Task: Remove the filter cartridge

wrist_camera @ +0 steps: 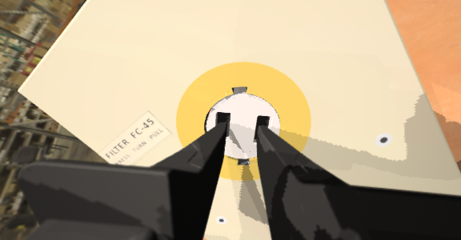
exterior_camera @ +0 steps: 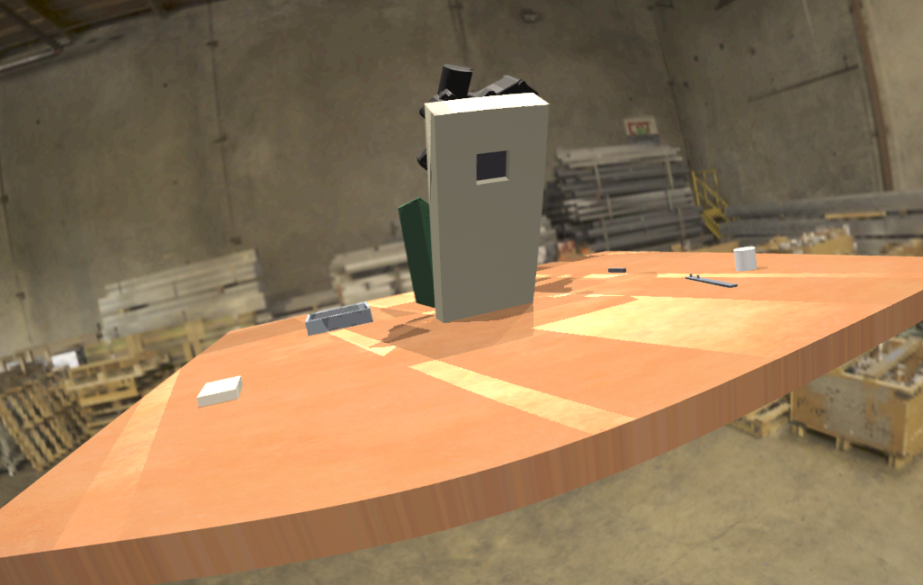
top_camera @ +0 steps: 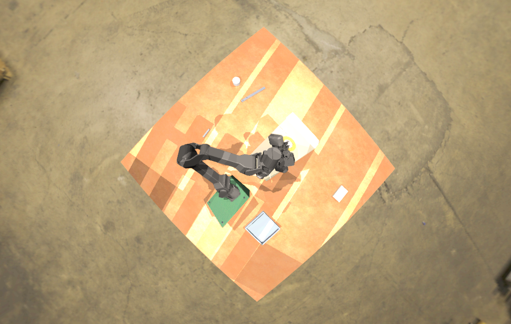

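Orange table [exterior_camera: 595, 377] w/ pale yellow bands fills the middle of the concrete floor [top_camera: 68, 241]; warehouse clutter sits blurred behind.

Service panel [exterior_camera: 487, 239], a tall cream slab, stands upright near table centre; its back side has a small dark square opening. On the front face (wrist view) [wrist_camera: 280, 29] there's a yellow ring [wrist_camera: 294, 101] around the socket, a label [wrist_camera: 134, 138] reading "FILTER FC-45 / PRESS TURN PULL" and two small dark dots.

Arm [top_camera: 225, 154], dark grey, rises from a green base plate [top_camera: 219, 211] and reaches across to the panel front.

Tray [top_camera: 249, 228], shallow, grey-blue w/ a pale floor, sits on the table just beside the base plate, well apart from the panel.

Gripper [wrist_camera: 240, 121] is set narrow, fingers a short way apart. Each tip goes into one of the two dark slots on the cartridge face, so it's engaged w/ the slots rather than clamped round anything.

Filter cartridge [wrist_camera: 242, 106], white and round, sits in the socket inside the yellow ring, not in the tray. Small notches show at top and bottom of the socket edge.

Small stuff: white block [top_camera: 340, 193], white cylinder [top_camera: 235, 81], thin grey bar [top_camera: 253, 93], tiny grey piece [top_camera: 206, 132], all lying apart from the panel.
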Robot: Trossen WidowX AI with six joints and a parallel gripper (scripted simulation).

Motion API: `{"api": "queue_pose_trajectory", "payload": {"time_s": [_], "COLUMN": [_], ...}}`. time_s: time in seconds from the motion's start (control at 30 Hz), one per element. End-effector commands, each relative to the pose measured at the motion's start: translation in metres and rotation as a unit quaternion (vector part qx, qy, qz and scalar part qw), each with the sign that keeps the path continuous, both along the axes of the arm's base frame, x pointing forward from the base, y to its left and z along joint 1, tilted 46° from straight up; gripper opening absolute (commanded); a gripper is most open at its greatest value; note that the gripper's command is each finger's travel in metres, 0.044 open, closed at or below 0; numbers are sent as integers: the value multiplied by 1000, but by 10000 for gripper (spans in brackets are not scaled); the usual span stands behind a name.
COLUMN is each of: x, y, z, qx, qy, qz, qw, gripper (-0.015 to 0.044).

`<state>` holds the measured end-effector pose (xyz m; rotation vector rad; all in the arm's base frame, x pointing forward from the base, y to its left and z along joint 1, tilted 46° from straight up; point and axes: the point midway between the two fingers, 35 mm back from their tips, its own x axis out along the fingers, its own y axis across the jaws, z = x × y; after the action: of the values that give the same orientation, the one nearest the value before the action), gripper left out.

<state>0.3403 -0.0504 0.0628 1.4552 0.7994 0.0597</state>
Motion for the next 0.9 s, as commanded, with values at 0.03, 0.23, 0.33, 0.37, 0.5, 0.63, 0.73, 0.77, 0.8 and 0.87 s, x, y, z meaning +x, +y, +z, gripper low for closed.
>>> {"api": "queue_pose_trajectory", "payload": {"time_s": [0.03, 0.23, 0.33, 0.37, 0.5, 0.63, 0.73, 0.77, 0.8, 0.87], "x": [1, 3, 4, 5, 8, 9, 9, 10, 10, 10], "y": [1, 2, 3, 3, 5, 6, 6, 6, 6, 7], "z": [-1, -2, -3, -3, -5, -5, -6, -6, -6, -6], "qx": [0, 1, 1, 1, 1, 1, 1, 1, 1, 1], "qy": [2, 2, 2, 2, 1, 1, 1, 1, 1, 1], "qz": [-2, -2, -2, -2, -2, -2, -2, -2, -2, -2], "qw": [1000, 1000, 1000, 1000, 1000, 1000, 1000, 1000, 1000, 1000], "gripper": [90, 90, 90, 90, 90, 90, 90, 90, 90, 90]}}
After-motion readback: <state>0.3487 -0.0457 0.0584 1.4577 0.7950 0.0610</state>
